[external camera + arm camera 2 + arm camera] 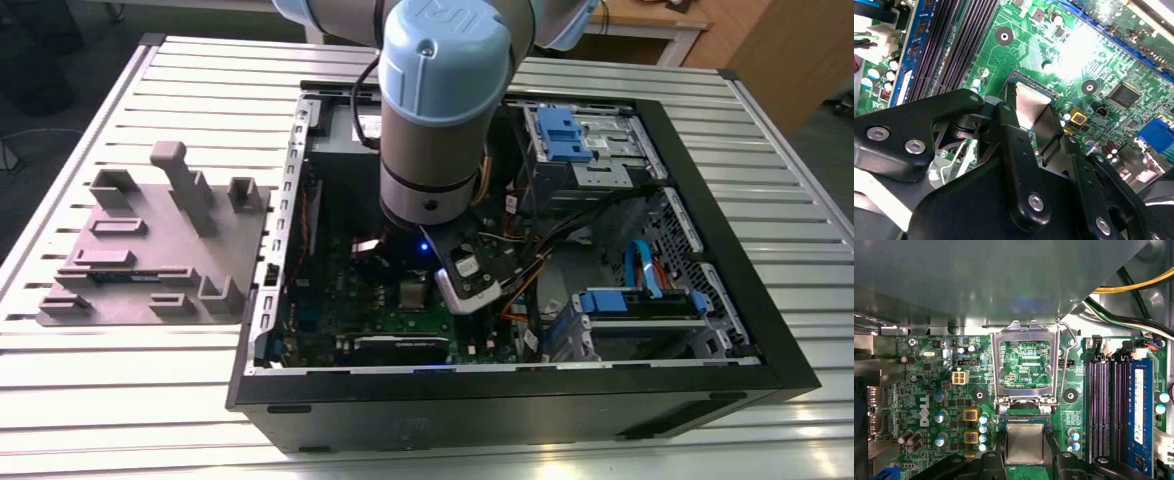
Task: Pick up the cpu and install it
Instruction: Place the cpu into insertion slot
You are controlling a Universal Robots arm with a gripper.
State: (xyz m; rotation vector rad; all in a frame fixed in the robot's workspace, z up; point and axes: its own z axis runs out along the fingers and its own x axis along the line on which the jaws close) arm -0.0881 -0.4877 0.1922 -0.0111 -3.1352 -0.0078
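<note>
We found the gripper [1025, 447] closed on the cpu [1025, 442], its black fingers [992, 460] pressed against two opposite edges of the silver chip. In the exterior view the arm [434, 120] reached down into the open computer case [534, 405], which stood in the middle of the frame on the slatted surface [134, 400]. A grey fixture block [147, 250] lay well apart at the exterior view's left.

In the first wrist view the cpu sat directly over the dark socket [1021, 417] on the green motherboard [944, 390]. The metal load frame [1024, 329] was swung open just beside it, and the wire lever [1070, 337] was raised. The memory slots [1104, 405] ran alongside. We could not tell whether the chip was touching the socket or was held a little above it.

We judged that this step came down to squareness and gentleness:
- The chip's edges should run parallel to the socket rim.
- The chip should stay flat rather than tipped toward either finger.
- It should settle under almost no downward force, since a skewed or pressed chip could damage the contacts.
- The fingers also needed to stay clear of the open frame's hinge and the lever.
</note>
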